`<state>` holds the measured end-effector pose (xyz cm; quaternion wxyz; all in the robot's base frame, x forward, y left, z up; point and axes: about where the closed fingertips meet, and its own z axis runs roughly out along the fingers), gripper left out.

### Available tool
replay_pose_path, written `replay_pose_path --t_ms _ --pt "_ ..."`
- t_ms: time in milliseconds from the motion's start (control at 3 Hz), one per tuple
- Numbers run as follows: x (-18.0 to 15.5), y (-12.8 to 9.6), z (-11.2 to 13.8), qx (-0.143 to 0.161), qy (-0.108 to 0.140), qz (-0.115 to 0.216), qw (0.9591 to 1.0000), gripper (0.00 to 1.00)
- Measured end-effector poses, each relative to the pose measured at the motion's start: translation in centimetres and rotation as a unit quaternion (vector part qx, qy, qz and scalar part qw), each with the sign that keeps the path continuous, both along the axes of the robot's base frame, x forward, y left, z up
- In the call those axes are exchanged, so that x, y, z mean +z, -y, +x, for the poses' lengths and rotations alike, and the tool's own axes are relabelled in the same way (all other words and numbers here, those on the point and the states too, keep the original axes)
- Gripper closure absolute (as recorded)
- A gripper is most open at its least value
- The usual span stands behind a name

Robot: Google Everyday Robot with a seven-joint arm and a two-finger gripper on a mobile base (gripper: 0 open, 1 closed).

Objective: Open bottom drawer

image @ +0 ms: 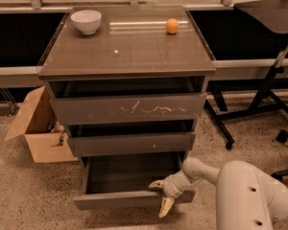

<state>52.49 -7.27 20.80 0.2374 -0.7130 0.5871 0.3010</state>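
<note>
**Assessing the bottom drawer for grip and handling**

Left: cardboard box [36,131] on the floor beside the cabinet [127,56], clear of the drawer's path.

Centre: bottom drawer [110,201], lowest and slimmest of three, stands partly out towards the near side. Its dark inside is exposed and looks empty. The front is plain and flat with no handle, so the only purchase is the top edge of the front panel. Judged rigid. Probably light if it is as empty as it looks. Should slide straight on its runners, but a pull from one end could skew it and make it bind.

Right of centre: gripper [158,199] at the right end of the drawer front, fingers spread. One finger [155,183] lies over the top edge, the other hangs down in front of the panel. Whether it presses the panel is unclear.

Right: arm [249,195] reaches in from the near right corner.
</note>
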Motion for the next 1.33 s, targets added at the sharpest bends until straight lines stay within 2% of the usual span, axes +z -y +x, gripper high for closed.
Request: replay_pose_path --t_ms 333,667,1333 --pt "0.0 0.0 0.0 0.000 0.000 0.001 1.0000 0.00" --pt "1.6 0.4 0.4 -0.001 0.015 0.013 0.9998 0.00" --pt "8.3 2.5 1.3 -0.009 0.080 0.040 0.9960 0.00"
